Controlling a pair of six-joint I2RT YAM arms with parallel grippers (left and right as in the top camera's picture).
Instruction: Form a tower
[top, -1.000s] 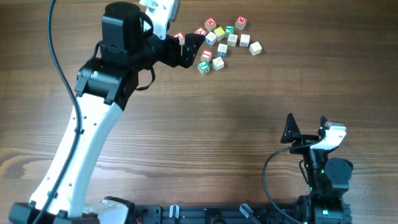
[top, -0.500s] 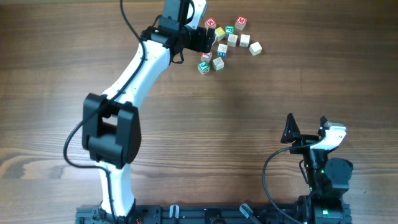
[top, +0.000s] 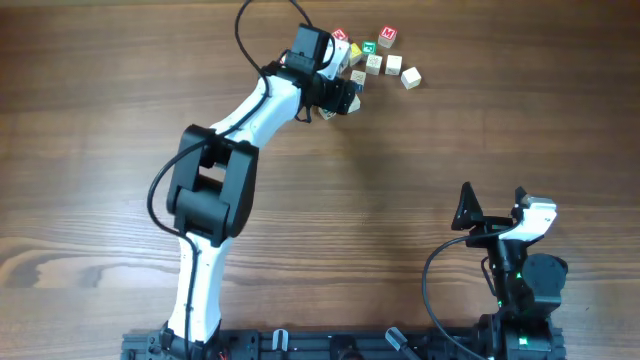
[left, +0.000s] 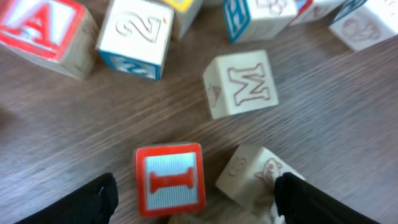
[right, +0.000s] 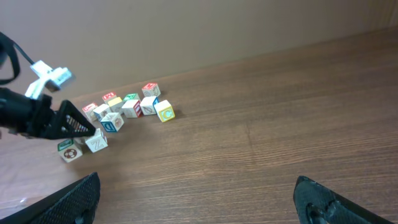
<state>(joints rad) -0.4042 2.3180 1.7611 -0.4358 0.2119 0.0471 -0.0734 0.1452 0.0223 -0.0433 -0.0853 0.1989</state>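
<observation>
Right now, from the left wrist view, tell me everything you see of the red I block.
The red I block is a pale wooden cube, top face red-bordered with a red I on a whitish panel. It lies flat on the table inside the open left claw, apparently touching neither finger. A tilted carved block sits beside it.

Seen from overhead, the left arm (top: 262, 100) and left tool (top: 343, 99) cover the near cubes of the cluster (top: 378, 62), and the letters there are too small to read. The left wrist view shows only dark tips of the fingers (left: 93, 202). One hides a corner of the pale cube (left: 245, 177). The top edge cuts the red A cube (left: 43, 28). The right tool (right: 196, 190) is cropped at both bottom corners.
</observation>
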